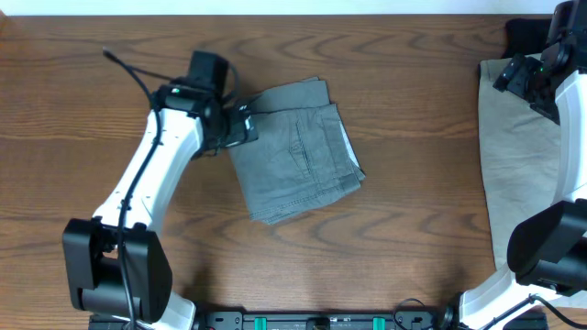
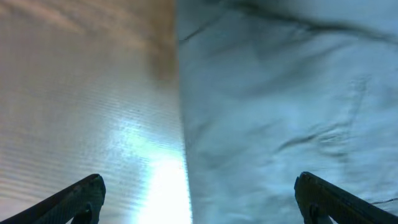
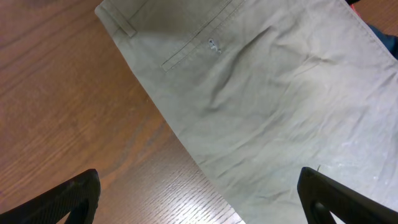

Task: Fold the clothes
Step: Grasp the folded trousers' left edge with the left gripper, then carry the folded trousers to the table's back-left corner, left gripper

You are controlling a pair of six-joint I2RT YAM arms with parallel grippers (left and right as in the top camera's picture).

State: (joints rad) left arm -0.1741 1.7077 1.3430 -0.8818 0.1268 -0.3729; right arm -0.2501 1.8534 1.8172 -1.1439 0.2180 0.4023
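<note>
Two pairs of shorts lie on the table (image 1: 404, 247). The folded grey shorts (image 1: 295, 151) sit centre-left, the left gripper (image 2: 199, 180) at their left edge, jaws wide, empty. The beige shorts (image 3: 267, 93) lie flat far right under the right gripper (image 3: 199, 173), jaws wide, empty.

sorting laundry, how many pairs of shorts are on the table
2: grey shorts folded near the middle, beside the left gripper; beige shorts spread flat at the right edge. Others may be off-frame.
</note>
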